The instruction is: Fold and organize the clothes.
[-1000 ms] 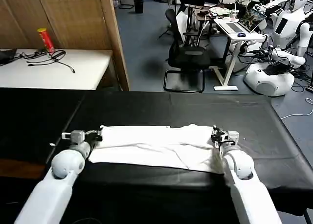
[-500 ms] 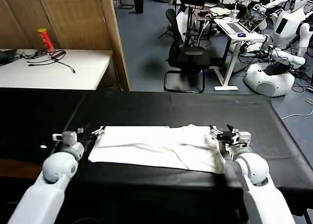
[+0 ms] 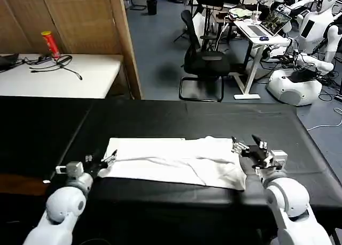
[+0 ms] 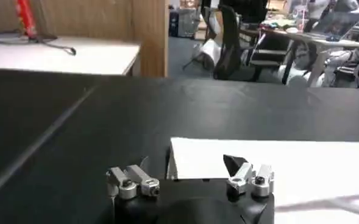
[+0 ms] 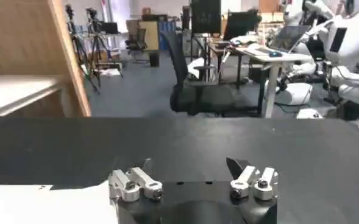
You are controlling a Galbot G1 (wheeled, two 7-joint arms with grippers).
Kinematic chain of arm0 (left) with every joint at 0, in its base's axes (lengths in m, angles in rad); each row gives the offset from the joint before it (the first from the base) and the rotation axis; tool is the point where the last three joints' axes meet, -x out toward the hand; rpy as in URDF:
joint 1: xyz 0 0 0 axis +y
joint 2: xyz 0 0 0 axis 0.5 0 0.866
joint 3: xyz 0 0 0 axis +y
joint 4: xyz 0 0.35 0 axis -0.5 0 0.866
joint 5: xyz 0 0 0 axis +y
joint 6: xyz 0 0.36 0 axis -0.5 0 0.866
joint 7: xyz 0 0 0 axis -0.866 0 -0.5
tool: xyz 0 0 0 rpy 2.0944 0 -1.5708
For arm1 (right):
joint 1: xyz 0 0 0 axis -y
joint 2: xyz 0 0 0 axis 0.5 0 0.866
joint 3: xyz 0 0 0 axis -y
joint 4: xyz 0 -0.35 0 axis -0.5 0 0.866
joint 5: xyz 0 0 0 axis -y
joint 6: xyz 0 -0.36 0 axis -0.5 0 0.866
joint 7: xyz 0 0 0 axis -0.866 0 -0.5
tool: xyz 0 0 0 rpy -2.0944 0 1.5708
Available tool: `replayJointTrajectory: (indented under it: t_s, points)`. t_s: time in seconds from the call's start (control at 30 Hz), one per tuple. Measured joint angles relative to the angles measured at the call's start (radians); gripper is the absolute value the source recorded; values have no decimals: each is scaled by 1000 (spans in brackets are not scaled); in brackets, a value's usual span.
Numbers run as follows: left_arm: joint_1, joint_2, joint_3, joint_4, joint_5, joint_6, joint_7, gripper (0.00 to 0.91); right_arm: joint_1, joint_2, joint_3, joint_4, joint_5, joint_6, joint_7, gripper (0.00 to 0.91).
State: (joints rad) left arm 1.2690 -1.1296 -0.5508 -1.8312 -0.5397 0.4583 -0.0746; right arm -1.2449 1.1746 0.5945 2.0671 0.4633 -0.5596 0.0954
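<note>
Now the shirt lies folded on the black table. The left gripper and right gripper sit beside it, fingers apart, holding nothing. A crooked grab could bunch it up.

A black tabletop spans the foreground; beyond it stand a black office chair and a white side table (red can on top).

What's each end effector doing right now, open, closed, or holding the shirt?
Left end effector: open, empty, at the T-shirt's left edge.
Right end effector: open, empty, at the T-shirt's right edge.
</note>
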Motion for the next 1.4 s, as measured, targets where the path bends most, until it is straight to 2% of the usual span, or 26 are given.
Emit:
replayJointTrajectory:
  t_s: [0.2, 0.27, 0.3, 0.37, 0.4, 0.43, 0.47, 0.57, 0.83, 0.97, 1.4]
  points:
    - [21, -14, -8, 8, -15, -6, 7, 878, -17, 0, 8, 36, 0, 0, 1, 878]
    - [28, -18, -8, 7, -19, -11, 8, 780, -19, 0, 9, 46, -1, 0, 2, 878]
    - [33, -19, -8, 5, -19, -12, 9, 770, -20, 0, 10, 51, -1, 0, 2, 878]
    - [42, -20, -7, 1, -17, -15, 11, 683, -21, 0, 10, 56, -2, 0, 3, 878]
    - [46, -22, -7, 0, -16, -17, 11, 585, -22, 1, 11, 60, -2, 0, 3, 878]
    - [49, -24, -7, -3, -15, -17, 12, 536, -23, 1, 11, 62, -4, 0, 3, 878]
    - [52, -26, -6, -4, -14, -17, 12, 341, -24, 2, 11, 63, -5, 0, 3, 878]
    - [58, -30, -4, -10, -8, -18, 18, 176, -27, 4, 9, 66, -13, 2, 3, 878]
    - [33, -21, 9, -4, -37, 22, 48, 137, -32, 10, 2, 88, -40, 6, -10, 878]
    - [16, -6, 9, 3, -29, 47, 81, 10, -36, 10, 6, 102, -41, 6, -12, 878]
    - [25, 134, -49, 5, 344, -86, 114, 0, -39, 22, 19, 101, -45, 12, -10, 878]
